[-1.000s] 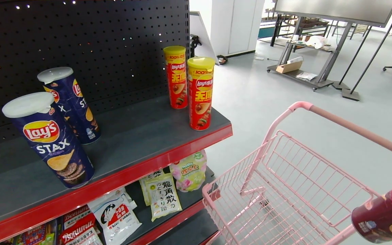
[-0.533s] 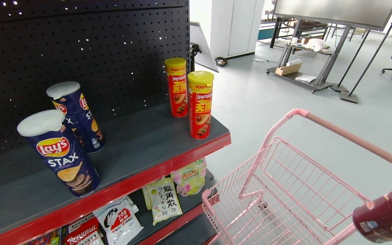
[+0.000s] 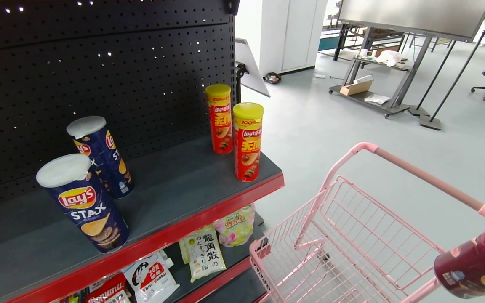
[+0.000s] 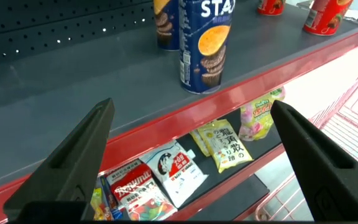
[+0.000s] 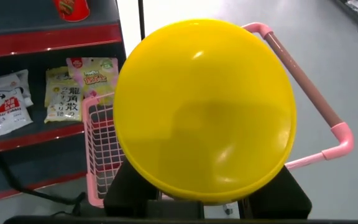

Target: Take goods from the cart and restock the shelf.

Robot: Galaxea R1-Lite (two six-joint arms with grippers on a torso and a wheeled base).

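While the head view has the shelf point(image 3: 175, 185) on the left, its grey top board carries two blue cans point(image 3: 83, 202) at the left, one behind the other, and two red cans point(image 3: 247, 142) with yellow lids at the far right end, all upright, the pairs well apart. Snack bags point(image 3: 202, 250) lie on the lower shelf under the red front edge. Pink cart point(image 3: 423, 176) stands on the right, near, just beside the shelf's right end. Dark red can point(image 3: 474, 269) is at the near right, over the cart's near right corner, tilted almost flat, base pointing left, well apart from the shelf. Left wrist view: left gripper point(image 4: 191, 106) has its jaws spread wide with nothing between them and hangs in front of the shelf's red edge; the near blue can stands on the board beyond it, the snack bags lower down. Right wrist view: right gripper point(image 5: 201, 202) is clamped on the dark red can, a black finger on each side of the body, and the can's yellow lid point(image 5: 204, 112) faces the camera and hides much of the cart; the cart handle and the bags show past it.
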